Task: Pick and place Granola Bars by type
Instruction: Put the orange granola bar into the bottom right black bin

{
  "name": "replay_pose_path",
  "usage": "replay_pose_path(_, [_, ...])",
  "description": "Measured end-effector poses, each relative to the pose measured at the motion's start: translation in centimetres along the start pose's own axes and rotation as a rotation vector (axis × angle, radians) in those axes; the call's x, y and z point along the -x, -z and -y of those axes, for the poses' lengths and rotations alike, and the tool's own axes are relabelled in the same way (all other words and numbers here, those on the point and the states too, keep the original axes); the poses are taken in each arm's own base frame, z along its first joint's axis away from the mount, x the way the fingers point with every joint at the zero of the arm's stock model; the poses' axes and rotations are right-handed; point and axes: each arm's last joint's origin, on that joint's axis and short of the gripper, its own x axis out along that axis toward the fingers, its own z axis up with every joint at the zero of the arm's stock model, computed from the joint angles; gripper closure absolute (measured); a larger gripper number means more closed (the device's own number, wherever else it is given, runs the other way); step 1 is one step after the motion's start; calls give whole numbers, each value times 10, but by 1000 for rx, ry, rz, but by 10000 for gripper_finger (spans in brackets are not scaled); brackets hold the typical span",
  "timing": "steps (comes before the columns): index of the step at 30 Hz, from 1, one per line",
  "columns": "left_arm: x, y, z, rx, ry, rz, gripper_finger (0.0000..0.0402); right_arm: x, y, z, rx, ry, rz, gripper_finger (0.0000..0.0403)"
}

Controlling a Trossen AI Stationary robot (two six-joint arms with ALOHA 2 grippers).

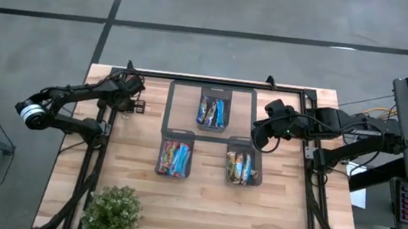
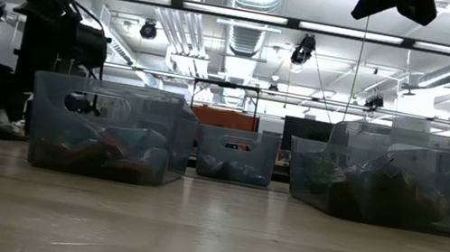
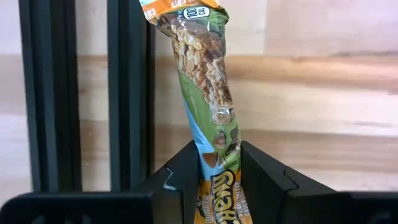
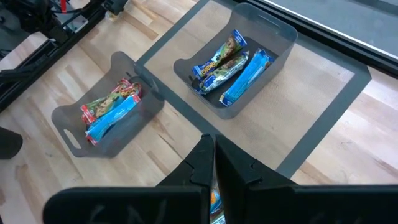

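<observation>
granola bars (image 1: pixel 213 112) lie sorted across three clear bins on the wooden counter (image 1: pixel 201 207). seen from above, one bin (image 1: pixel 214 109) sits at upper centre inside a grey rectangular outline and holds mostly blue wrappers. a second bin (image 1: pixel 174 158) lies lower left of it with red and blue wrappers. a third bin (image 1: pixel 243 166) lies lower right of it with brownish-gold ones.

one more bar (image 3: pixel 208 93) is in the left claw (image 3: pixel 219 186). from the left wrist camera its two dark fingers are pinched on the wrapper's lower end, and the bar stands up out of them, leaning a little. the wrapper is green and orange with a clear window showing nuts. behind it are the counter planks and a black frame rail (image 3: pixel 127 93). in the overhead picture that left claw (image 1: pixel 131 89) is at the upper left of the counter, by the frame, well apart from the bins.

the right claw (image 1: pixel 260 134) is just right of the upper centre bin and above the lower right bin. its fingers (image 4: pixel 200 163) are pressed together with nothing seen between them. its camera looks down on the blue-wrapper bin (image 4: pixel 245 59) and the red and blue bin (image 4: pixel 109 109).

a potted plant (image 1: pixel 112 212) stands at the counter's lower left edge.
</observation>
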Motion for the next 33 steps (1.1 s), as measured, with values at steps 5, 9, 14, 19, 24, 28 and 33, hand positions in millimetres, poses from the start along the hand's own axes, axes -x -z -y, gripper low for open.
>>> replay_pose_path(5, [6, 0, 0, -10, 28, -36, 312, 0, 0, 0, 8, 0, 0, 394])
replay_pose_path(9, [17, 2, 2, -18, 78, -36, 312, 0, 0, 0, 12, 0, 0, 394])
replay_pose_path(14, [35, 1, 2, 0, 130, 11, 312, 0, 0, 0, 23, 0, 0, 394])
replay_pose_path(19, [58, -4, 5, 14, 197, 66, 312, 0, 0, 0, 28, -1, 1, 394])
replay_pose_path(24, [84, -7, 12, 9, 271, 112, 312, 0, 0, 0, 31, -1, 1, 394])
replay_pose_path(28, [108, -6, 22, -13, 355, 152, 312, 0, 0, 0, 34, -1, 1, 394])
replay_pose_path(33, [137, -1, 38, -44, 465, 190, 312, 0, 0, 0, 37, 0, 1, 394])
